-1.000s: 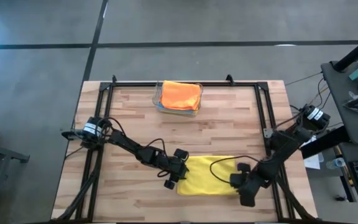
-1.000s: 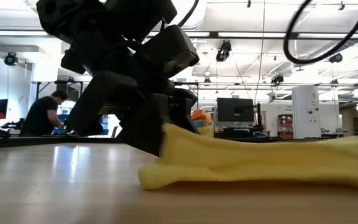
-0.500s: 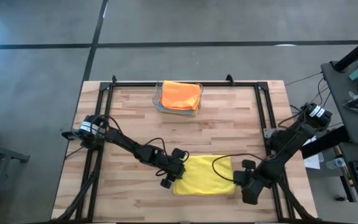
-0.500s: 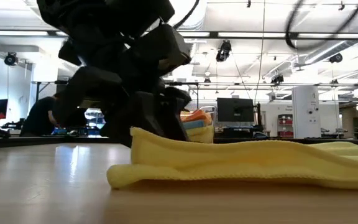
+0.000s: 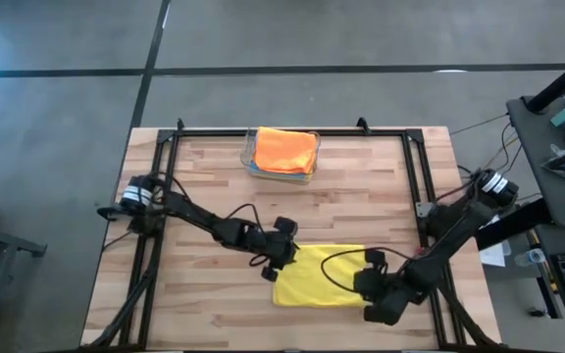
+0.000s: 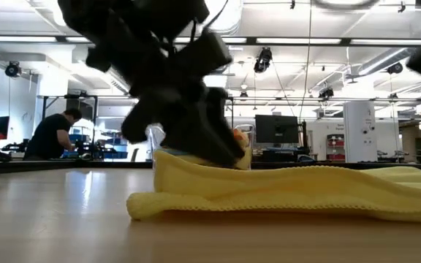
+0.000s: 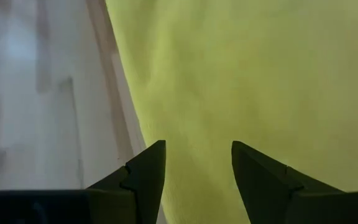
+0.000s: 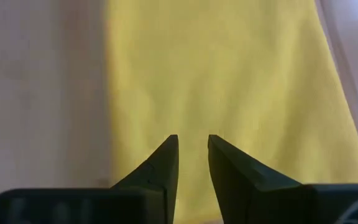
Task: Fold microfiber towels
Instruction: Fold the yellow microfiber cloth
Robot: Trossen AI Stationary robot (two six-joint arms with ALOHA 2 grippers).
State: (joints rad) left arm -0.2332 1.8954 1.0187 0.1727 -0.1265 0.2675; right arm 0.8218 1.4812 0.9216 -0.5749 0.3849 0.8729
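Yellow towel (image 5: 320, 276) flat on the wood bench (image 5: 204, 176), lab behind.
High: left gripper (image 5: 279, 259) at one end, right gripper (image 5: 379, 292) at the other. Low: person (image 6: 52, 136) at a desk. Wrists: both grippers apart, holding nothing.

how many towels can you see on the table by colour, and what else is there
yellow towel, lying on the table: 1
orange towel, on top in the bin: 1
light blue towel, only an edge showing under the orange one: 1
clear plastic bin: 1
grippers: 2, left gripper and right gripper, both at the yellow towel
total: 6; more towels may be hidden in the bin
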